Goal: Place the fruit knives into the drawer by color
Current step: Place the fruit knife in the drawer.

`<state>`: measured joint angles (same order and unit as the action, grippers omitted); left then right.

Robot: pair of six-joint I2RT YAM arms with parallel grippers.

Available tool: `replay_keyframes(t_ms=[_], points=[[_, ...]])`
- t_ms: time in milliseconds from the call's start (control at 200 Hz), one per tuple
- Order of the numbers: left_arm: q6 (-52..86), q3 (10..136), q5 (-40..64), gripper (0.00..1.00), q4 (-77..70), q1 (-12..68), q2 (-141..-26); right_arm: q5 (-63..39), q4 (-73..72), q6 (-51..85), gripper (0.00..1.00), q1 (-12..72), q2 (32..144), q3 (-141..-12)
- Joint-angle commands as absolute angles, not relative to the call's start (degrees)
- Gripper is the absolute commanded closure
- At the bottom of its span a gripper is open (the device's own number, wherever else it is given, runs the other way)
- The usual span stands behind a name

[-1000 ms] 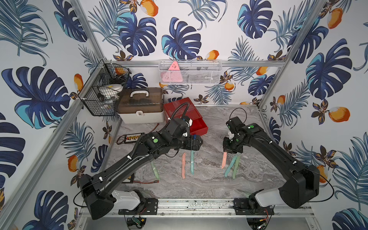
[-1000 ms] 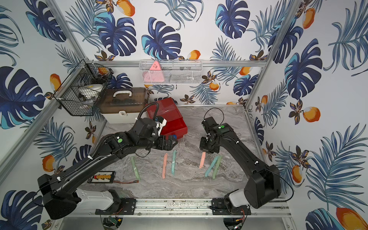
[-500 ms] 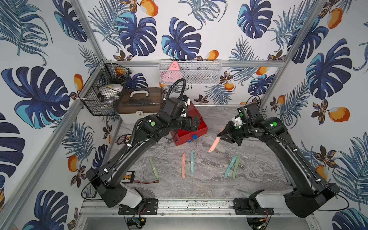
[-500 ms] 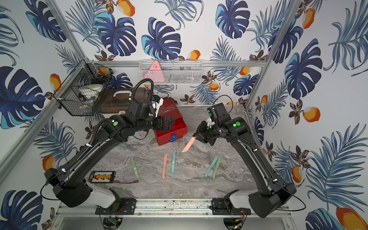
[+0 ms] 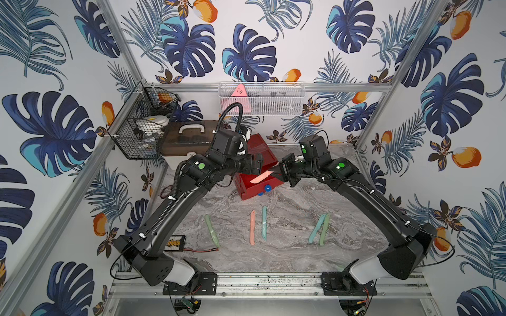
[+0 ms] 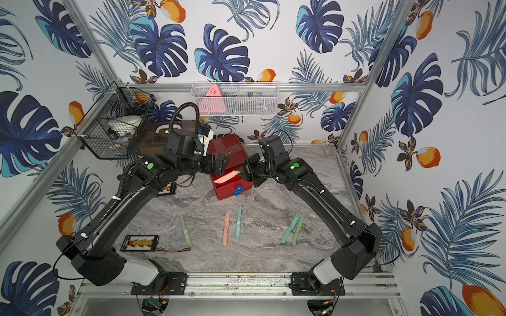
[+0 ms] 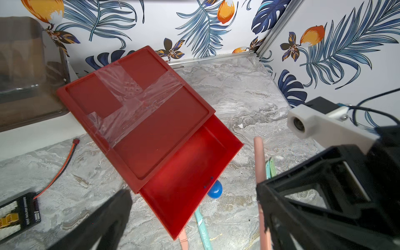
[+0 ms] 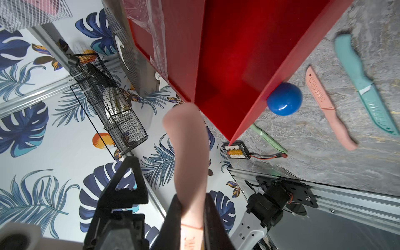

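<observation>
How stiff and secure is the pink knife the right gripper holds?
Probably stiff: the pink knife juts from the right gripper without sagging. Likely light, being slim plastic. Held near its middle, it might pivot if it bumps the drawer wall.

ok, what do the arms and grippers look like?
The left arm and right arm are black, each with a green dot on a joint and a white base shell. A thick black hose runs from the left one. The left gripper and right gripper have black triangular-trussed fingers.

drawer (image 5: 262, 147) rear-centre | case (image 5: 189, 140) left of it | knives (image 5: 252, 231) before it | knife (image 5: 260, 178) near it
</observation>
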<state>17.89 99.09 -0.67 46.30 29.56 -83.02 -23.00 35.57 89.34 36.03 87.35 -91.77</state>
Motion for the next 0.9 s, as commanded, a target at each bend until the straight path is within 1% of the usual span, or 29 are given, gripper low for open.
replay_keyframes(t_ms=[0, 200, 405, 485, 570, 715, 786, 861, 896], points=[[17.08, 97.83, 0.68, 0.01, 45.93, 28.71, -82.09, -23.02, 29.37, 92.97, 0.96, 36.12, 88.42, -90.69], [16.94, 96.45, 2.10, 0.01, 45.45, 27.51, -81.75, -24.34, 25.70, 93.67, 0.94, 35.77, 91.28, -88.24], [16.93, 95.08, 3.96, 0.01, 44.48, 26.63, -81.73, -24.67, 23.91, 93.03, 0.88, 33.92, 93.39, -87.60], [17.19, 94.04, 4.86, 0.01, 43.78, 26.46, -81.63, -24.59, 22.73, 92.41, 0.83, 33.25, 94.16, -87.96], [17.54, 92.93, 5.40, 0.01, 43.07, 26.43, -81.42, -24.69, 23.96, 91.37, 0.80, 33.22, 95.42, -89.47], [17.72, 91.27, 6.38, 0.01, 42.07, 26.28, -81.02, -24.62, 21.84, 91.52, 0.62, 33.22, 96.48, -89.89], [17.83, 90.84, 6.42, 0.01, 42.09, 26.28, -80.95, -24.68, 22.57, 91.34, 0.61, 33.23, 96.79, -90.56], [17.79, 90.46, 6.60, 0.01, 41.94, 26.25, -80.64, -23.94, 23.22, 90.69, 0.56, 33.22, 96.12, -90.94], [17.82, 90.22, 6.62, 0.01, 42.03, 26.27, -80.36, -23.84, 23.64, 90.00, 0.56, 33.23, 95.88, -91.09]])
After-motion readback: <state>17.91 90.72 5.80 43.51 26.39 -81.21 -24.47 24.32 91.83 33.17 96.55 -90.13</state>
